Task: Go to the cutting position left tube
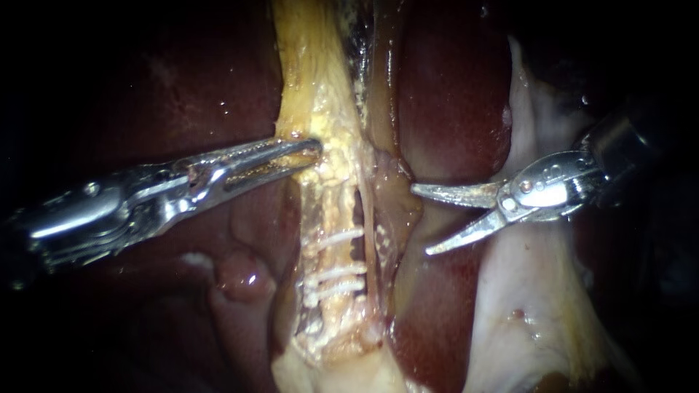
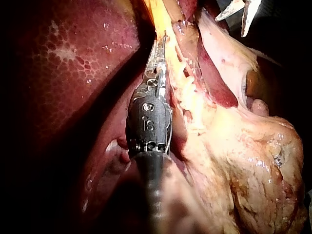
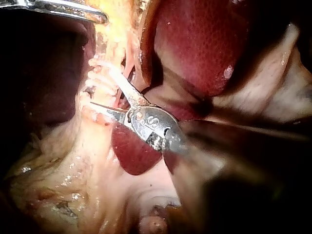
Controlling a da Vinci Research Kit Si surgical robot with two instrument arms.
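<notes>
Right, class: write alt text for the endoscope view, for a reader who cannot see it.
The right instrument, blades open, points toward the clipped tube from the side. The left instrument grips yellow tissue above the white clips, with dark red liver around.
</notes>
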